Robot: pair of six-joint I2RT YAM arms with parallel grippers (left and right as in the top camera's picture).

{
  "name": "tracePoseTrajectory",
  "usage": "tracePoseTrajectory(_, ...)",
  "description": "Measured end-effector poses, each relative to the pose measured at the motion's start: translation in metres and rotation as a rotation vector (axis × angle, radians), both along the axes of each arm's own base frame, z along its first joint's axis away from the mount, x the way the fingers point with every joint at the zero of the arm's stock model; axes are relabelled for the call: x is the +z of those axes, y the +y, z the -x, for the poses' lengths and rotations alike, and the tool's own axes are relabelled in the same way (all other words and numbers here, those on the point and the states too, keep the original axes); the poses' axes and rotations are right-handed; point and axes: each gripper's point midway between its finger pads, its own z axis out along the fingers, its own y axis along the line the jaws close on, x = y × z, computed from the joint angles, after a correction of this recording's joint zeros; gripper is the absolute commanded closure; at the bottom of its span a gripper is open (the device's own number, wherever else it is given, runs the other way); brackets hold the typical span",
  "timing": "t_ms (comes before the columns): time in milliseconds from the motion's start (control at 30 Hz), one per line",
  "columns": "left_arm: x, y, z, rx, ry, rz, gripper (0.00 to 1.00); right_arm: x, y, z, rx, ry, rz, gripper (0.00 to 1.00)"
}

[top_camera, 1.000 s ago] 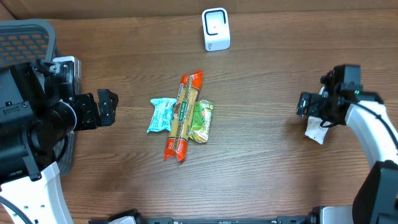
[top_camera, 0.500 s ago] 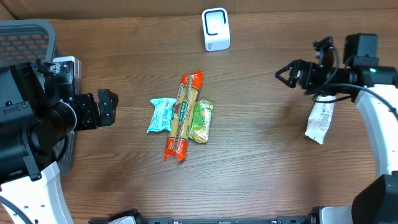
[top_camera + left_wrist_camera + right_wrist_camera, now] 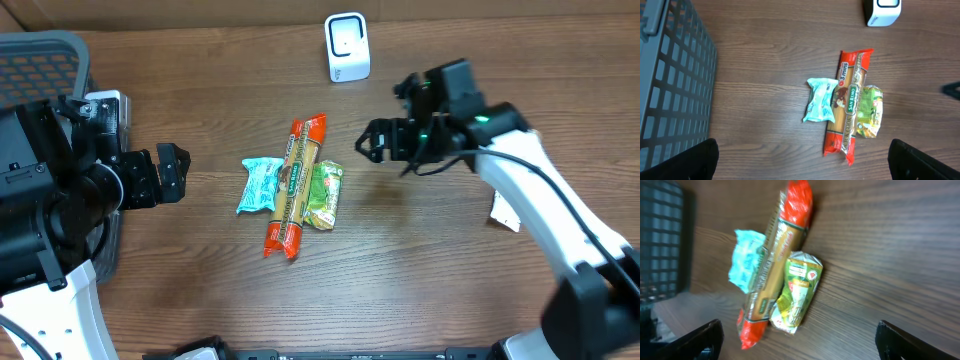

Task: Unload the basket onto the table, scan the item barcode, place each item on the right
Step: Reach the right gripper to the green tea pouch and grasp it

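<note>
Overhead: right gripper [image 3: 368, 142], jaws apart and empty, hovers just beside the green pouch [image 3: 323, 195], evidently spread to straddle it; the scanner [image 3: 347, 47] lies off to its side.
Left wrist: left gripper [image 3: 812, 167] stands wide and empty, with the pouch well ahead.
Right wrist: the pouch sits directly ahead, touching the pasta pack [image 3: 771, 275].

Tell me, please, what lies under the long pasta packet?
The wooden table shows around much of the pasta packet. The teal packet and green packet press against its sides; whether their edges slip beneath it is hidden.

Red-orange pasta packet [image 3: 293, 187], teal pouch [image 3: 260, 185], green pouch [image 3: 324, 195], brown woodgrain table [image 3: 420, 260].
</note>
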Motion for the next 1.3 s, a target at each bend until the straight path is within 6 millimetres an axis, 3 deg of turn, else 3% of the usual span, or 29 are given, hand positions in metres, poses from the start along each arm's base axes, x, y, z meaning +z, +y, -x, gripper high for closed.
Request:
tracePoseTrajectory(167, 0.000, 0.000, 0.000, 0.000, 0.000, 0.000, 0.00, -0.052, 0.020, 0.007, 0.002, 0.150, 0.054, 0.14)
tracePoseTrajectory(300, 0.000, 0.000, 0.000, 0.000, 0.000, 0.000, 0.00, -0.075, 0.035, 0.015, 0.008, 0.206, 0.073, 0.18)
tracePoseTrajectory(667, 0.000, 0.000, 0.000, 0.000, 0.000, 0.000, 0.00, -0.109, 0.070, 0.025, 0.024, 0.246, 0.085, 0.42)
tracePoseTrajectory(967, 0.000, 0.000, 0.000, 0.000, 0.000, 0.000, 0.00, -0.119, 0.067, 0.044, -0.037, 0.351, 0.137, 0.51)
tracePoseTrajectory(1133, 0.000, 0.000, 0.000, 0.000, 0.000, 0.000, 0.00, -0.121, 0.075, 0.050, -0.036, 0.363, 0.140, 0.62)
tracePoseTrajectory(1167, 0.000, 0.000, 0.000, 0.000, 0.000, 0.000, 0.00, -0.121, 0.077, 0.051, -0.034, 0.364, 0.139, 0.65)
tracePoseTrajectory(1267, 0.000, 0.000, 0.000, 0.000, 0.000, 0.000, 0.00, -0.124, 0.081, 0.054, -0.035, 0.373, 0.141, 0.92)
tracePoseTrajectory(1300, 0.000, 0.000, 0.000, 0.000, 0.000, 0.000, 0.01, -0.127, 0.081, 0.055, -0.038, 0.381, 0.146, 0.96)
